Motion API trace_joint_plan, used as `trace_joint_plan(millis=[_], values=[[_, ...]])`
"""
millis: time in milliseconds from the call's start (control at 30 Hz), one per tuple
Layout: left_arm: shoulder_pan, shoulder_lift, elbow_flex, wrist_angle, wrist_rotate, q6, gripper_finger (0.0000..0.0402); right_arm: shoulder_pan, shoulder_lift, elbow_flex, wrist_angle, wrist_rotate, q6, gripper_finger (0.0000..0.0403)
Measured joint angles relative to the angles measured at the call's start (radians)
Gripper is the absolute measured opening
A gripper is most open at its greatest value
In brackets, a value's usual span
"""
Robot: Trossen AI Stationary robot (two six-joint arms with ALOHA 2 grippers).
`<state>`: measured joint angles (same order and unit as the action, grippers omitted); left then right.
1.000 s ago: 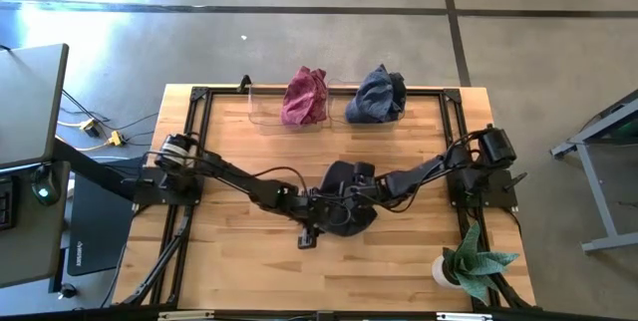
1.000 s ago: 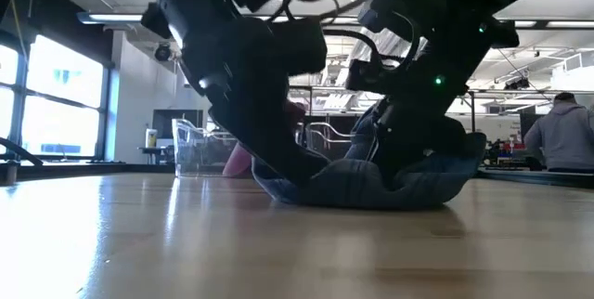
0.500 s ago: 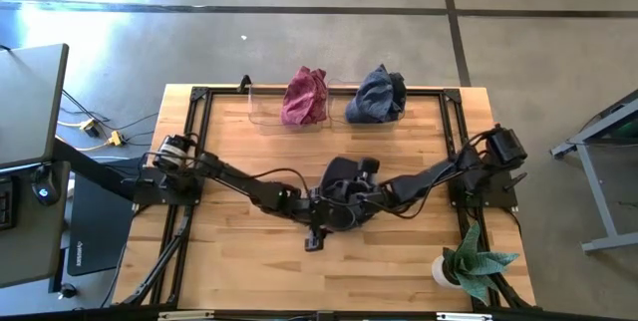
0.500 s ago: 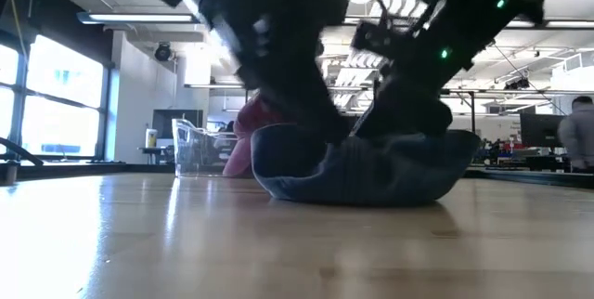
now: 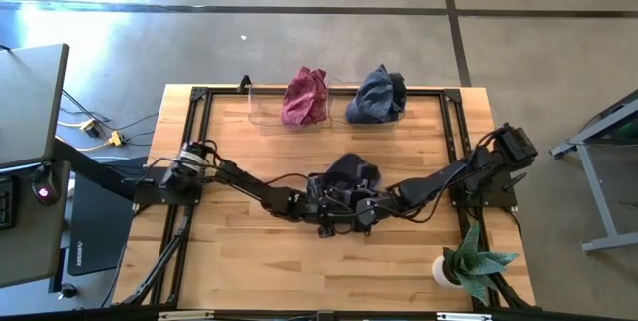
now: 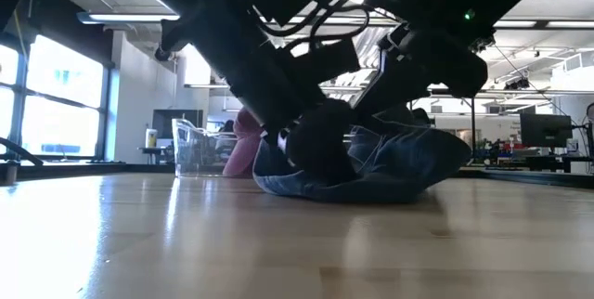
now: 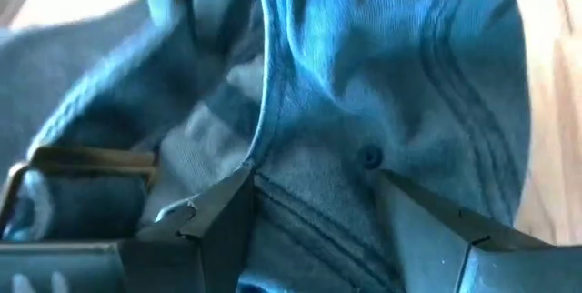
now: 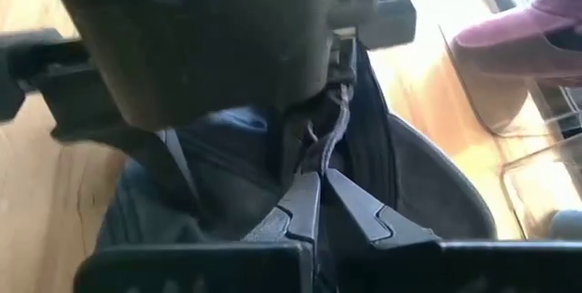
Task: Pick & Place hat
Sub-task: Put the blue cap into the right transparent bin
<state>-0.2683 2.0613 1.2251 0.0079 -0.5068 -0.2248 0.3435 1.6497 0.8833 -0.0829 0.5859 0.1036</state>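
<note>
I count three hats on my screens. The one I am working, a dark blue denim hat [image 5: 344,176], lies crumpled near the middle of the desk [image 5: 229,261], and both arms meet over it. The other two sit at the far edge: a red hat [image 5: 305,96] in a clear bin [image 5: 261,112] and a second blue hat [image 5: 377,95] just beside it, with a clear gap between them.

My left gripper [image 7: 314,204] comes in from the left side and is partly open, its two fingers [image 7: 214,216] pressed onto the denim on either side of the crown button [image 7: 369,157]. My right gripper [image 8: 320,200] reaches from the right and is pinched fully closed; in its wrist view the tips meet on a fold or strap of the dark hat, though I cannot be sure how much cloth it really has. In the low view the hat [image 6: 371,164] rests on the wood with its upper part bunched up under the two arms.

Two arms, one potted plant [image 5: 469,264] at the near right corner. A black frame rail [image 5: 194,152] runs along the left, far and right edges. Bare wood lies open on the near side and to the left of the hat.
</note>
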Motion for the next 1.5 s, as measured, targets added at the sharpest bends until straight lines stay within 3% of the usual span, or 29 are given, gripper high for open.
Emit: trace_joint_plan(millis=[200, 533, 700, 933, 1033, 1367, 1500], values=[[0.000, -0.006, 0.001, 0.002, 0.031, 0.025, 0.0223, 0.000, -0.004, 0.000, -0.002, 0.011, 0.001, 0.0006], [-0.027, -0.101, 0.000, -0.168, 0.022, 0.034, 0.0223, -0.029, -0.004, 0.000, -0.030, 0.127, 0.123, 0.0006], [-0.009, -0.043, 0.005, -0.107, 0.000, 0.037, 0.0223, -0.059, -0.004, 0.000, -0.088, 0.054, 0.190, 0.0004], [0.032, -0.016, 0.004, -0.081, 0.138, 0.036, 0.0223, -0.109, -0.004, 0.000, -0.180, 0.009, 0.346, 0.0007], [0.035, -0.016, 0.003, -0.074, 0.152, 0.035, 0.0223, -0.137, -0.004, -0.003, -0.235, -0.043, 0.416, 0.0005], [0.016, -0.124, -0.001, -0.170, 0.156, -0.024, 0.0223, -0.215, -0.004, -0.122, -0.101, -0.171, 0.467, 0.0015], [0.020, -0.140, 0.000, -0.189, 0.071, -0.034, 0.0223, -0.231, -0.004, -0.149, -0.051, -0.199, 0.464, 0.0025]])
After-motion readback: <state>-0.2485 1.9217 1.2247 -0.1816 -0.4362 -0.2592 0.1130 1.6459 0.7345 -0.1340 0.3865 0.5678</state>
